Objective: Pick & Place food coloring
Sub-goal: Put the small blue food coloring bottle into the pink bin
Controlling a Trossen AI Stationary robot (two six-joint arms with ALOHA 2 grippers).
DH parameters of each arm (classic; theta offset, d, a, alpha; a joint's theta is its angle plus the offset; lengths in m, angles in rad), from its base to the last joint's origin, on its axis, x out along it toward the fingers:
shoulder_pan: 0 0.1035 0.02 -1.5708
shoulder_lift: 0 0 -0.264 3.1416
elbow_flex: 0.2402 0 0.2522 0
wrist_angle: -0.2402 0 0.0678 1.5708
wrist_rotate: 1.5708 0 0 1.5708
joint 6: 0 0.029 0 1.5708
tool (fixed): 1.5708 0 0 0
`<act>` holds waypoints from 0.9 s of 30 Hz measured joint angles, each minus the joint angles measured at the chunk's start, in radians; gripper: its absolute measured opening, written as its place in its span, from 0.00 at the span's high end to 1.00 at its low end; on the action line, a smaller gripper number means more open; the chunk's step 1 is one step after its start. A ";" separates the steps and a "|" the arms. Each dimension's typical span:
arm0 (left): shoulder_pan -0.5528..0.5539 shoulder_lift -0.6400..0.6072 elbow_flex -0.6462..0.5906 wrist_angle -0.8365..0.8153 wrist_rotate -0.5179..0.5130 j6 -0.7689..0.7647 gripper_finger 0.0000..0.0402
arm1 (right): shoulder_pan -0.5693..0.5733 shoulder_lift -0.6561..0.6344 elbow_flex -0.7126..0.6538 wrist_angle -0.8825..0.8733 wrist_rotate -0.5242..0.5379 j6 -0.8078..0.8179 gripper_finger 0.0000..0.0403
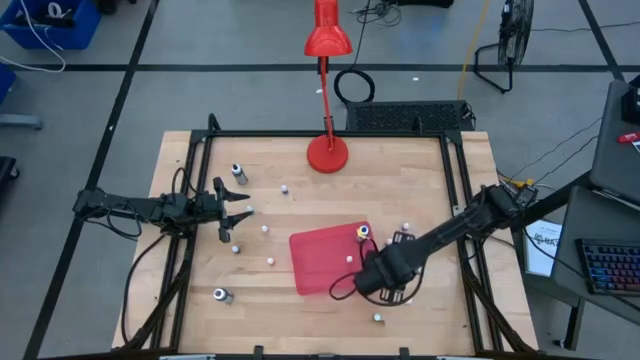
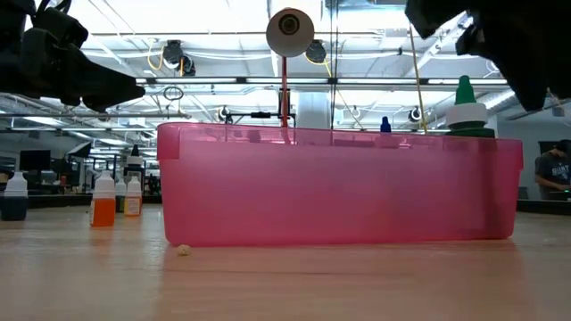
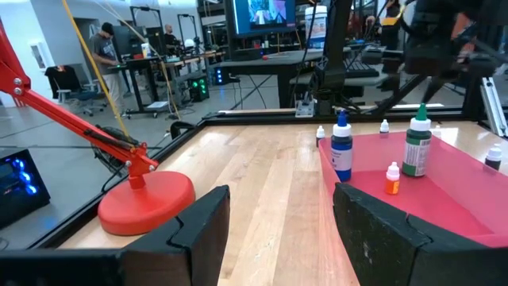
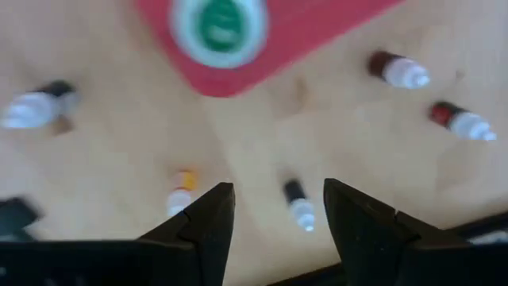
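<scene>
The food coloring bottles are scattered over the wooden table. In the left wrist view a blue-topped bottle (image 3: pixel 341 149), a green bottle (image 3: pixel 417 147) and a tiny orange bottle (image 3: pixel 392 178) stand in the red bin (image 3: pixel 444 199). My left gripper (image 1: pixel 240 212) is open and hovers left of the bin (image 1: pixel 330 260). My right gripper (image 1: pixel 385 275) is open and points down by the bin's right side. Below it a tiny dark-filled bottle (image 4: pixel 298 202) stands upright between the fingers, untouched. An orange bottle (image 4: pixel 181 195) stands next to it.
A red desk lamp's base (image 1: pixel 328 153) stands at the table's far edge. Grey vials (image 1: pixel 240 172) (image 1: pixel 222 295) stand on the left half. Two dark red bottles (image 4: pixel 397 70) (image 4: pixel 456 119) stand near my right gripper. A black frame (image 1: pixel 190 160) rims the table.
</scene>
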 joint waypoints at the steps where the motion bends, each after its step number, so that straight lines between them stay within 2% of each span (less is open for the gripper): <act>1: 0.000 0.000 0.000 0.000 0.000 0.000 0.44 | -0.001 -0.009 -0.019 0.000 0.002 0.016 0.55; 5: 0.000 0.000 0.000 0.000 0.000 0.000 0.44 | 0.023 -0.068 -0.119 0.076 0.002 0.106 0.56; 9: 0.000 0.000 0.000 0.000 0.000 0.000 0.44 | 0.059 -0.134 -0.198 0.282 -0.007 0.177 0.56; 16: 0.000 0.000 0.000 0.000 0.000 0.000 0.44 | 0.159 -0.146 -0.232 0.632 0.026 0.045 0.56; 20: 0.000 0.000 0.000 0.000 0.000 0.000 0.44 | 0.209 -0.094 -0.233 0.661 0.071 -0.070 0.56; 27: 0.000 0.000 0.000 0.000 0.000 0.000 0.44 | 0.220 -0.018 -0.234 0.660 0.042 -0.124 0.56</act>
